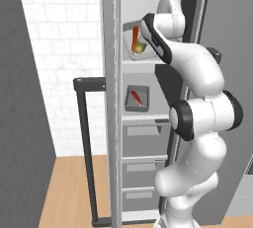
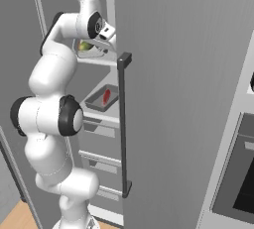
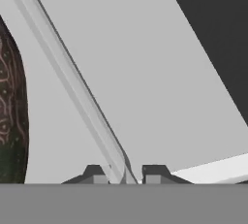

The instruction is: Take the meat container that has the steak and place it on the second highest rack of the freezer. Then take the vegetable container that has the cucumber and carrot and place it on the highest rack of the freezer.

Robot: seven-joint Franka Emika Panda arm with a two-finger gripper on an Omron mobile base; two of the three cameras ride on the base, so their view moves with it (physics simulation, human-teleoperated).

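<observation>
The freezer stands open. On its highest rack rests the vegetable container with the orange carrot and the green cucumber inside. My arm reaches in at that level. In the hand view my gripper has its two tips tight on either side of the container's thin grey rim, and the cucumber lies dark at the left. One shelf lower, the meat container with the red steak sits on the second highest rack.
Grey drawers fill the cabinet below the shelves. The open door edge and its dark bar handle stand left of the arm. Another long handle runs down the right door. A black oven is at the far right.
</observation>
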